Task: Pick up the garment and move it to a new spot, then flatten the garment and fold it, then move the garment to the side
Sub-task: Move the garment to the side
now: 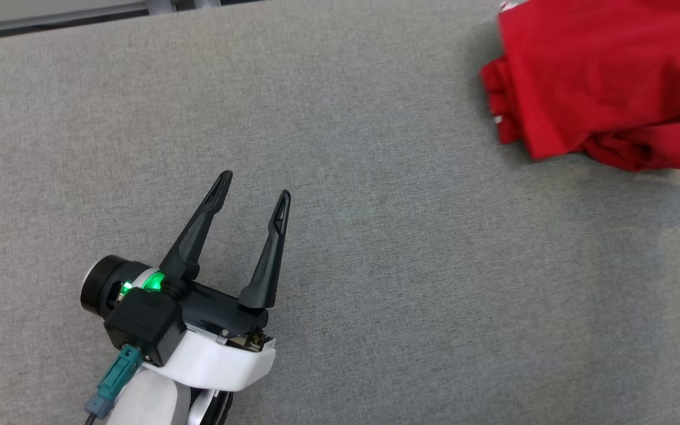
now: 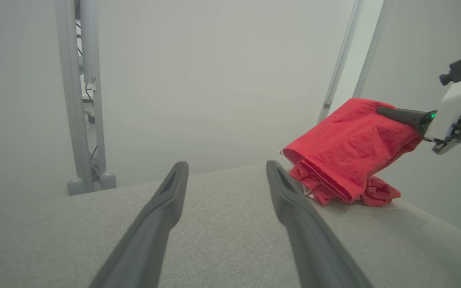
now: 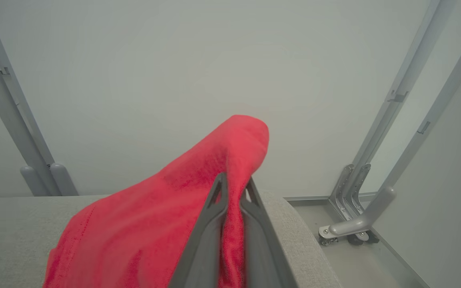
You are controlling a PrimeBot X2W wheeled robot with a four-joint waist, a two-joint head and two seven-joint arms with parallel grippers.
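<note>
Right pincer (image 3: 233, 182) clamps red garment (image 1: 600, 77), partly lifted at far right corner of worktop (image 1: 340, 236): relocation step. Next: set down, let go. Left pincer (image 1: 254, 186) spread, empty.

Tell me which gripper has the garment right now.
The right gripper: it is shut on a raised fold of the red garment. The left gripper stands open and empty over the grey surface, apart from the garment.
</note>
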